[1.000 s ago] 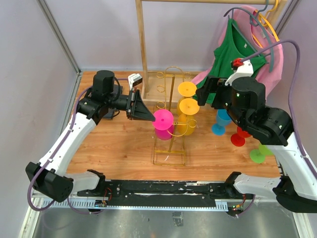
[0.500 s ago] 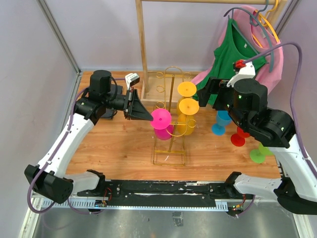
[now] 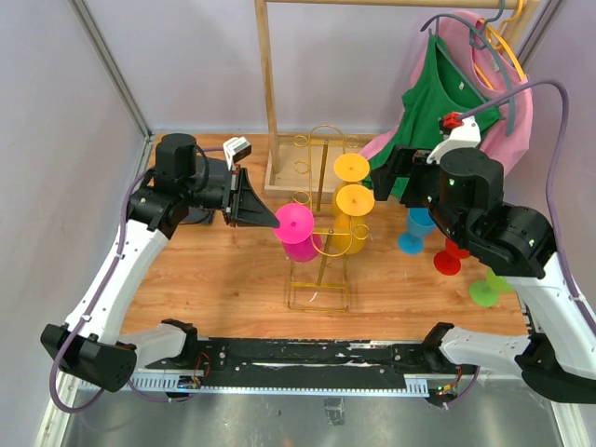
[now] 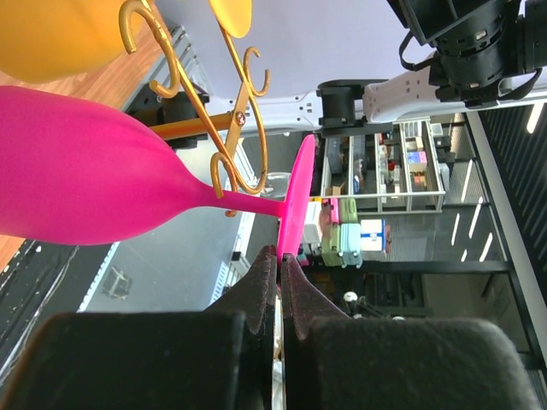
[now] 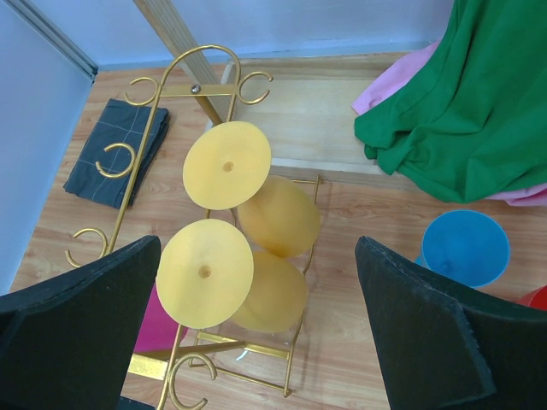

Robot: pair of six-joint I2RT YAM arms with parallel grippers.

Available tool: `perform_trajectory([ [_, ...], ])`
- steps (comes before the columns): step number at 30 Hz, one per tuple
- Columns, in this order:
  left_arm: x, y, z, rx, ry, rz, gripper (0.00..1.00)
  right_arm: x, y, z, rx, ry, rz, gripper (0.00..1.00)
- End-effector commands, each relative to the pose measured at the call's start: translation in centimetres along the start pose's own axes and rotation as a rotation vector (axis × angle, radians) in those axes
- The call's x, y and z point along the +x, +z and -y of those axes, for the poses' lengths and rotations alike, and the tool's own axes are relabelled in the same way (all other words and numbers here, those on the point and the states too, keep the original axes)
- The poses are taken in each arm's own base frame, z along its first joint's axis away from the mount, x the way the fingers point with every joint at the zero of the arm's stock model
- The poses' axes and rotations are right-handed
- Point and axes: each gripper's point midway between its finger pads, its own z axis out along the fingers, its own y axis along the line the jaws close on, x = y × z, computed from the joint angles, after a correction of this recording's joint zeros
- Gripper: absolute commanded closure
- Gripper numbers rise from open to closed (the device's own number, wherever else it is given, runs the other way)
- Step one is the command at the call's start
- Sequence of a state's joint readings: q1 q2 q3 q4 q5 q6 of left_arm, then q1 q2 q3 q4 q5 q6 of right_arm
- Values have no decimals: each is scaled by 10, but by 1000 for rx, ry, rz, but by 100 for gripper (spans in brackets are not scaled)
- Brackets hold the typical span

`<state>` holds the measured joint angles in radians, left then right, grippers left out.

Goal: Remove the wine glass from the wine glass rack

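Note:
The wine glass rack is a gold wire stand in the middle of the table, also in the left wrist view and the right wrist view. A pink wine glass hangs upside down at its left side. My left gripper is shut on the rim of its foot, and its stem runs past a gold hook. Two yellow glasses hang on the rack's right side. My right gripper hovers open beside them, holding nothing.
A blue glass, a red one and a green one stand on the table at the right. A wooden clothes rail with green and pink clothes stands behind. A dark folded cloth lies back left.
My left arm has drawn back to the left, carrying the pink glass a little leftward away from the rack's upright. The right arm has held still.

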<state>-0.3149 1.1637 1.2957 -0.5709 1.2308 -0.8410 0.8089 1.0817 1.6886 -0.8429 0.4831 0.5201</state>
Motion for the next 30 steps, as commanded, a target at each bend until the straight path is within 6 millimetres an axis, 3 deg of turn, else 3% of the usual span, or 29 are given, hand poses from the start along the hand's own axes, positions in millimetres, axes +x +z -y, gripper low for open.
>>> perform_trajectory([
  [1,10,-8,11,25,21,-14,100,1,-4,1,2,12,10,1],
  [9,9,-18,6,11,26,24,100,6,-3,1,5,15,2,1],
  [14,-10,-38,6,-10,109,108,100,2,-4,0,0,12,10,2],
  [18,-54,-77,3,-123,276,245,100,-8,-8,-2,-13,6,28,1],
  [23,-127,-124,-10,-443,539,332,100,-26,-9,-8,-26,-27,59,1],
  [25,-155,-138,1,-545,713,364,100,-36,-7,-13,-34,-50,75,1],
  [28,-190,-152,13,-691,948,380,100,-59,4,-33,-91,-80,89,1],
  [30,-202,-144,19,-767,1134,331,100,-76,17,-49,-150,-83,86,1],
])
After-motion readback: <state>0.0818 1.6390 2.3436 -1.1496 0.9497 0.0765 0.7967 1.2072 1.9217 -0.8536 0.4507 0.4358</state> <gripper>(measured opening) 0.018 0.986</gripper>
